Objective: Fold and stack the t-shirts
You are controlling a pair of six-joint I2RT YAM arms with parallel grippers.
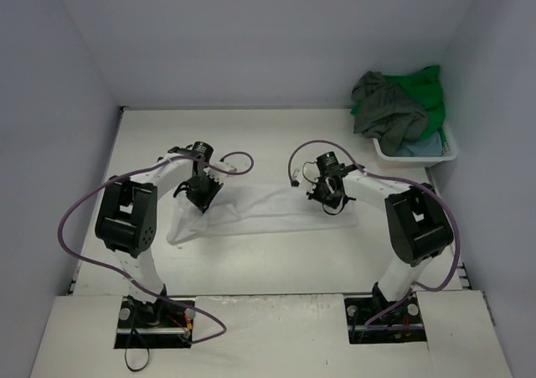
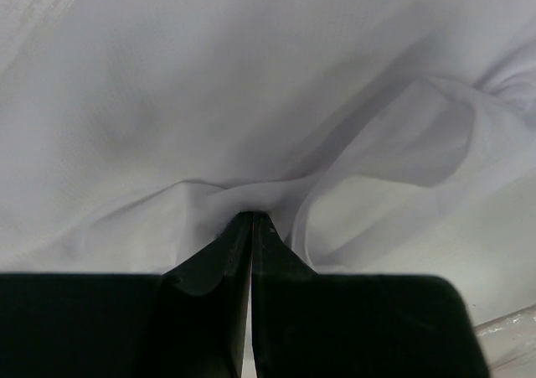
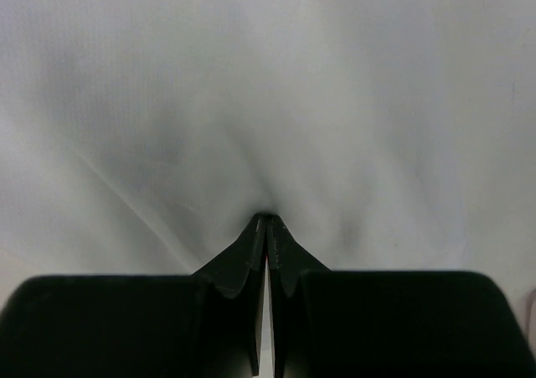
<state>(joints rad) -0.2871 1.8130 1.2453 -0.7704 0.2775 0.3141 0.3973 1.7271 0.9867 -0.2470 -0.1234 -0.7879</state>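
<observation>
Pinching the white t-shirt [image 1: 251, 206] at both ends. With left gripper [image 2: 252, 219]: clamped tight on a raised fold, cloth bunching straight off the fingertips and filling the wrist view ahead. With right gripper [image 3: 266, 220]: likewise closed on the same shirt, fabric puckered to a point at the tips, smooth beyond. From the top view: stretched as a long band across the table [image 1: 276, 261] between the two grips, wider at the left end, narrower at the right end under the right wrist. In the far right corner: white basket [image 1: 446, 150] with dark grey-olive t-shirt [image 1: 381, 110] heaped on top, bright green t-shirt [image 1: 429, 89] behind it, light blue t-shirt [image 1: 420, 146] showing below at the front. All three well apart from both grippers.
</observation>
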